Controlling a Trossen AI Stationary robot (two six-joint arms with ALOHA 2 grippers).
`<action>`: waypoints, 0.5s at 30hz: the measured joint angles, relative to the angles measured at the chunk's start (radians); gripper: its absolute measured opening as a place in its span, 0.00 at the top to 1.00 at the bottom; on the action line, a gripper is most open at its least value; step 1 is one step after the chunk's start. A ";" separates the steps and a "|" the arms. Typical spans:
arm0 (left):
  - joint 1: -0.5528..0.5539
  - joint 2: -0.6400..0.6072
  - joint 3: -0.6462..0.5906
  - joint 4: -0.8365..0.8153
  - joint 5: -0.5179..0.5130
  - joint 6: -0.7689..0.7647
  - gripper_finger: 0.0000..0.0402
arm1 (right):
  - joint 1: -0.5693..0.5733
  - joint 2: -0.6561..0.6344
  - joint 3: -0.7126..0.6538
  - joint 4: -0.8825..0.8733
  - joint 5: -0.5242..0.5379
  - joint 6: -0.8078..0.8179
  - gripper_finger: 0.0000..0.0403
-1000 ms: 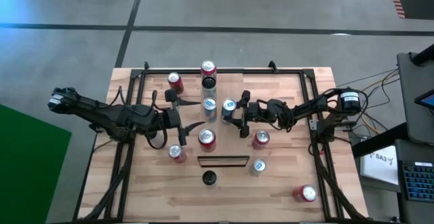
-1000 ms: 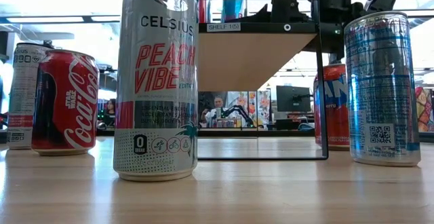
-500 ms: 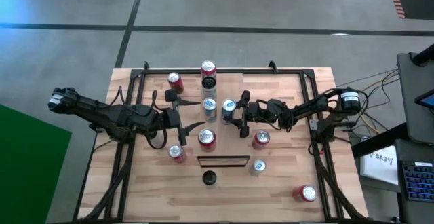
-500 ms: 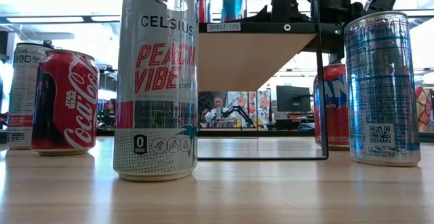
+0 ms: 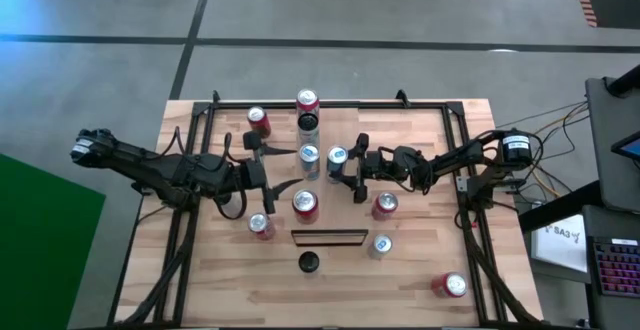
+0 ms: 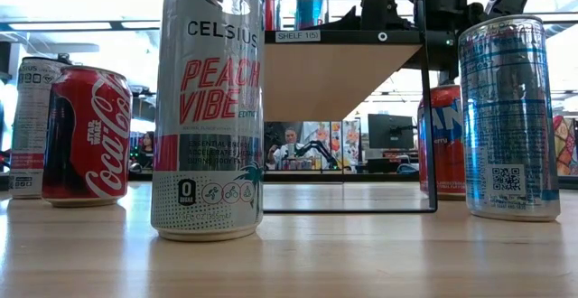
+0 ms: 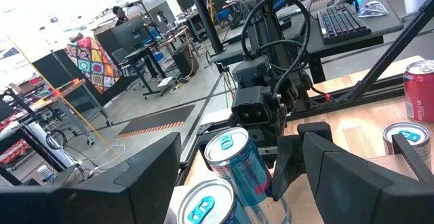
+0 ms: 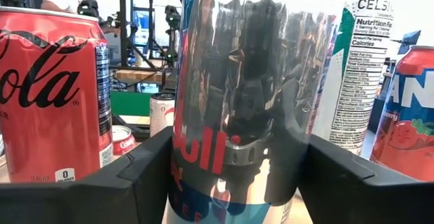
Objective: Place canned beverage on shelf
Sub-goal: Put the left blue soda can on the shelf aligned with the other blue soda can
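Left gripper [image 5: 285, 167]: spread wide, empty, beside the shelf [image 5: 312, 160]. Shelf top partly hidden under cans. Blue can [image 5: 338, 157]: on the shelf, label partly cut off. Right gripper [image 5: 345, 173]: clasped around blue can.

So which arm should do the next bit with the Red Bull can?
Probably the right. Its tool is right at the Red Bull can, which fills its wrist view. The left tool is open, and that can stands farther off from it.
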State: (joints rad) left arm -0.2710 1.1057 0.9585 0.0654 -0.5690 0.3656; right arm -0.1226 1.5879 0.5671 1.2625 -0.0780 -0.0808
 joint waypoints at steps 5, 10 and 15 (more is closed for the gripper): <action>0.000 0.000 0.000 0.000 0.000 0.000 0.31 | 0.000 0.000 0.000 0.000 0.000 0.001 0.35; 0.000 0.000 0.000 0.000 0.000 0.000 0.31 | 0.000 0.000 0.000 0.000 0.001 0.014 0.34; 0.000 0.000 0.000 0.000 0.000 0.000 0.31 | -0.001 -0.001 0.000 0.000 0.002 0.028 0.33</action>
State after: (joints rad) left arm -0.2710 1.1057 0.9585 0.0655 -0.5690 0.3653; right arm -0.1234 1.5871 0.5671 1.2625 -0.0757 -0.0528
